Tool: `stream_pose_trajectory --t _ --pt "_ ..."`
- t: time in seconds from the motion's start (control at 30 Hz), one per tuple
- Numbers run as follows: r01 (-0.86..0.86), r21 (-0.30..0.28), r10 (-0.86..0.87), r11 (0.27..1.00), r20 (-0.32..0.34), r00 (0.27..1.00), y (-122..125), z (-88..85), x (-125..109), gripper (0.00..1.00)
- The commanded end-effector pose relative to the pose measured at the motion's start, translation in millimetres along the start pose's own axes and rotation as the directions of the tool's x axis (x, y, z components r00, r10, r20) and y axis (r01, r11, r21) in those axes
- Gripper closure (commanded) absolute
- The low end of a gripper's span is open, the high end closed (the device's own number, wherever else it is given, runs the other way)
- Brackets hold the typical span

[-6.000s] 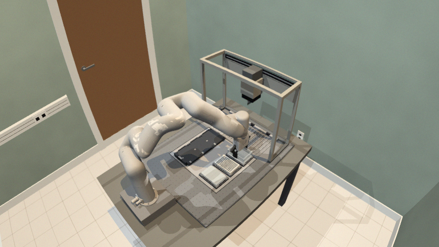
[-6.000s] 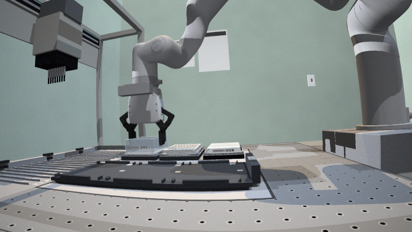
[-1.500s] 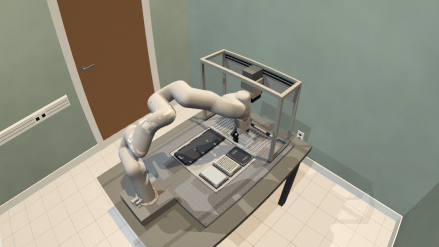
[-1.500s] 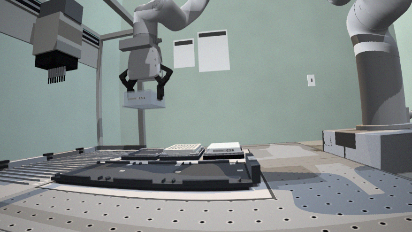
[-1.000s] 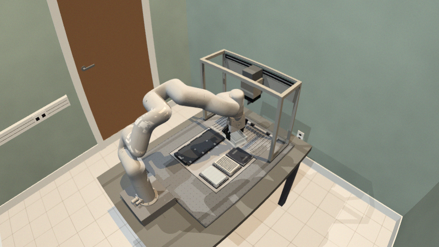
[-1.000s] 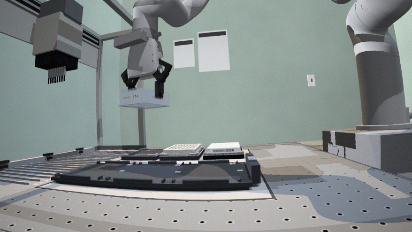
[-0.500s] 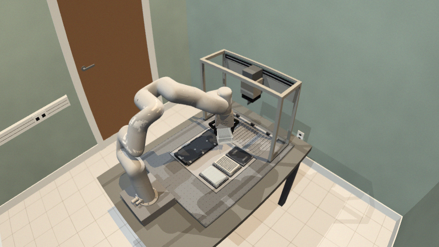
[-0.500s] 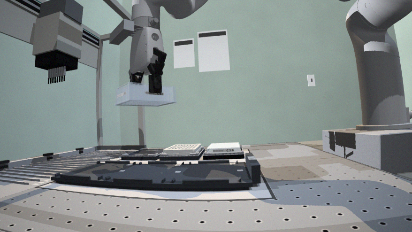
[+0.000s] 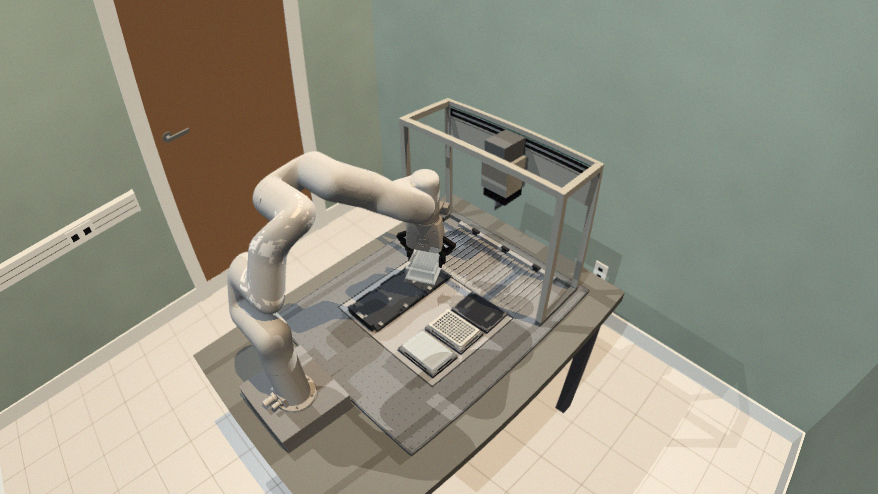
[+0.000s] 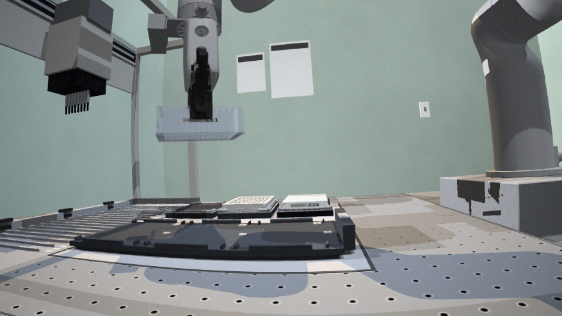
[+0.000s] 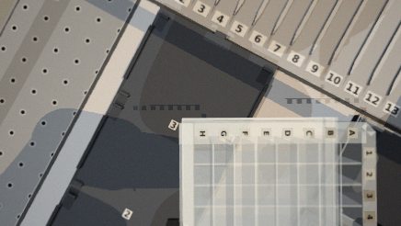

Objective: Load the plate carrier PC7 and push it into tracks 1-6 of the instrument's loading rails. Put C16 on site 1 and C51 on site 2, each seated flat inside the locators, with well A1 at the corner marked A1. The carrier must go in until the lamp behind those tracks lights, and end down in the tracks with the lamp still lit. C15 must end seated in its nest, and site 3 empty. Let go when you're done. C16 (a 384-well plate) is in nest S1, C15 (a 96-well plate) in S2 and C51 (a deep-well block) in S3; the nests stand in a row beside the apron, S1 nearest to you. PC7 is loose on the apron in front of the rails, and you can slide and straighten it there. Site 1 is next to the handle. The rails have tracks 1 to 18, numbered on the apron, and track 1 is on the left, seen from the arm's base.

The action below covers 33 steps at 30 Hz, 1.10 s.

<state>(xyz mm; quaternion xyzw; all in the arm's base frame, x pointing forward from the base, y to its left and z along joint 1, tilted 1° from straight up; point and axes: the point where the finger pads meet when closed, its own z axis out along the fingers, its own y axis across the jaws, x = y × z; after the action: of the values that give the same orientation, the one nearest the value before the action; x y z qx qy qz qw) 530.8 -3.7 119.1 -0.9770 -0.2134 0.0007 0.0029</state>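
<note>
Gripper (image 9: 423, 253) fingers are clamped on deep-well block C51 (image 9: 423, 267), carried high so it passes over everything on the table. In the top view, carrier PC7 (image 9: 392, 297) lies below the gripper and toward the arm's base, off the rails (image 9: 491, 264); C15 (image 9: 453, 328) and C16 (image 9: 427, 352) sit in their nests, beside the bare S3 nest (image 9: 480, 310).

From the exterior view, the block (image 10: 199, 123) hangs level, well above the carrier (image 10: 208, 239).

Through the wrist view, site 3 (image 11: 173, 124) lies just beside the block's corner and site 2 (image 11: 127, 213) farther along, so the block probably needs shifting before lowering.
</note>
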Motion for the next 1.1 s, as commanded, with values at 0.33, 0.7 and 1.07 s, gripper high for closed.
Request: stream_pose_trajectory --t 0.33,0.7,1.07 --pt "-0.420 -0.015 0.420 0.907 -0.009 0.907 -63.1 -0.8 6.3 1.00" --pt "-0.496 -0.014 0.496 0.868 -0.011 0.869 -87.6 -0.2 8.2 1.00" --pt "-0.774 -0.010 0.774 0.633 -0.015 0.633 -87.6 -0.2 8.2 1.00"
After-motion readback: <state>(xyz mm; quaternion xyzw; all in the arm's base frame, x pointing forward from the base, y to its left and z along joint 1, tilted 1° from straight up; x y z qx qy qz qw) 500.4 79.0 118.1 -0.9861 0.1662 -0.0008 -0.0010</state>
